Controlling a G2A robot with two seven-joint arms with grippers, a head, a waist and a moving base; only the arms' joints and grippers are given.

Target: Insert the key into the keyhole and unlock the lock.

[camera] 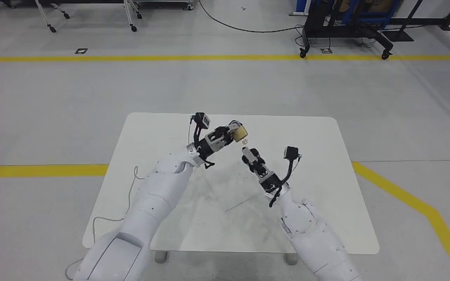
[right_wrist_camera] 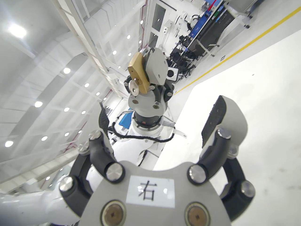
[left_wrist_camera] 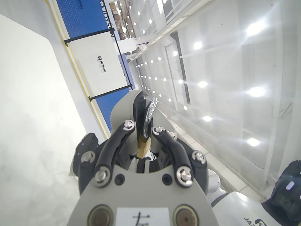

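My left gripper (camera: 232,133) is shut on a brass padlock (camera: 240,131), held in the air above the back middle of the white table (camera: 323,211). In the right wrist view the padlock (right_wrist_camera: 138,71) sticks out past the left gripper (right_wrist_camera: 150,71), and a silver key (right_wrist_camera: 134,88) sits in its keyhole, head outward. In the left wrist view the lock (left_wrist_camera: 143,147) lies pinched between the left gripper (left_wrist_camera: 147,109) fingers. My right gripper (camera: 247,153) is open and holds nothing. It hangs a short way in front of the key, and the right gripper (right_wrist_camera: 160,111) faces it.
Both arms meet over the table's middle. Yellow floor lines (camera: 211,57) run behind and beside the table. Wheeled racks (camera: 344,28) stand far back on the floor.
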